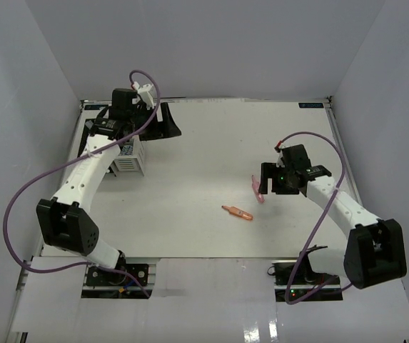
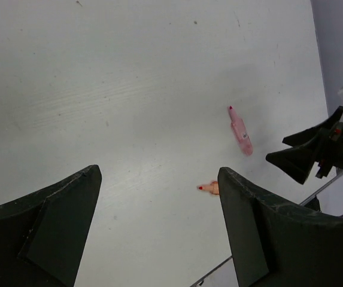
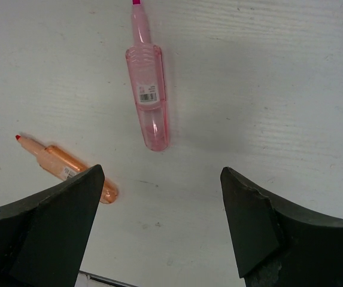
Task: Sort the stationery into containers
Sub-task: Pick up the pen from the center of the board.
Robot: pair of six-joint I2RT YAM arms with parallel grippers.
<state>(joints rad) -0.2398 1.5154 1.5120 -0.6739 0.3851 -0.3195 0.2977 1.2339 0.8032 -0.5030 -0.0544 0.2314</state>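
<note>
A pink marker and an orange marker lie on the white table right of centre. My right gripper hovers open just beside the pink marker's butt end, with only bare table between its fingers. The white container stands at the back left with a blue item showing inside. My left gripper is raised beside it, open and empty. Its wrist view shows the pink marker and the orange marker's tip far off. I cannot make out the black container behind my left arm.
Grey walls close in the table on three sides. Purple cables loop off both arms. In the left wrist view my right gripper shows at the far right, near the table's edge.
</note>
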